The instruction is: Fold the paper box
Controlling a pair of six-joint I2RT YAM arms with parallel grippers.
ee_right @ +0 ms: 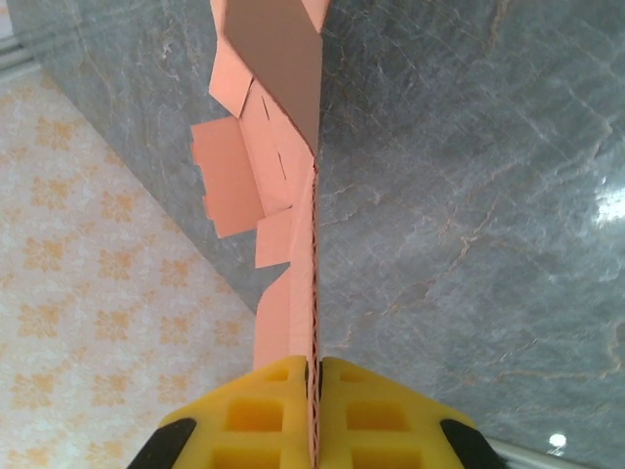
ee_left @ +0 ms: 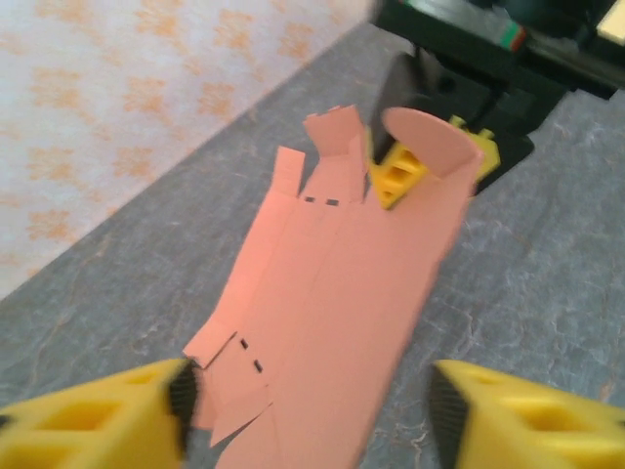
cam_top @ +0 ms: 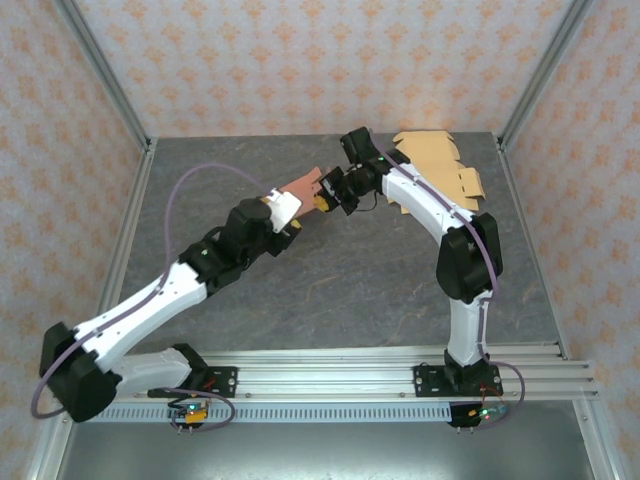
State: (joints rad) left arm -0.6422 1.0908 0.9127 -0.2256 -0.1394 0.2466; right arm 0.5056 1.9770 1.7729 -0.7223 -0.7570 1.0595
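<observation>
My right gripper [ee_right: 314, 391] is pinched shut on the far edge of the pink box blank [ee_left: 332, 283], held up between the arms, and my left gripper [ee_left: 308, 410] gapes empty astride its near end, so I'd close it squarely beside a crease
</observation>
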